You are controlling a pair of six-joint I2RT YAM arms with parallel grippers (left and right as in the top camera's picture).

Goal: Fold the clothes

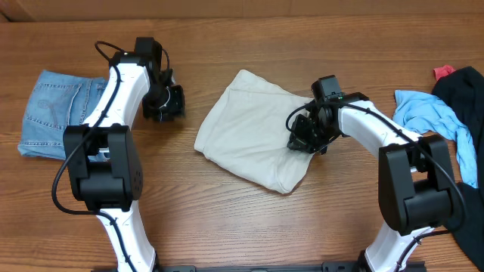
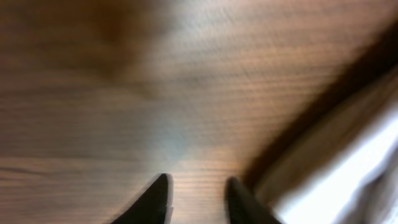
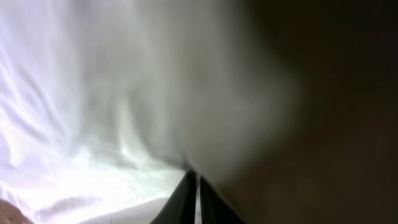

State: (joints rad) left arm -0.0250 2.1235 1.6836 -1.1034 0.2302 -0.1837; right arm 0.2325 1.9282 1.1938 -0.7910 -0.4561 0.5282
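Note:
The cream-beige shorts [image 1: 249, 128] lie folded into a compact bundle in the middle of the table. My right gripper [image 1: 300, 142] rests on their right edge, its fingers pinched shut on a fold of the cream cloth [image 3: 124, 106]; in the right wrist view the jaws [image 3: 196, 177] are nearly touching with fabric at their tips. My left gripper [image 1: 168, 103] is open and empty above bare wood, left of the shorts. In the left wrist view the jaws [image 2: 198, 183] stand apart over the wood, with the cream cloth's edge [image 2: 348, 174] at the right.
Small blue denim shorts [image 1: 57, 113] lie folded at the far left. A light blue garment [image 1: 423, 113], a black garment [image 1: 465, 113] and a red scrap [image 1: 443, 72] are piled at the right edge.

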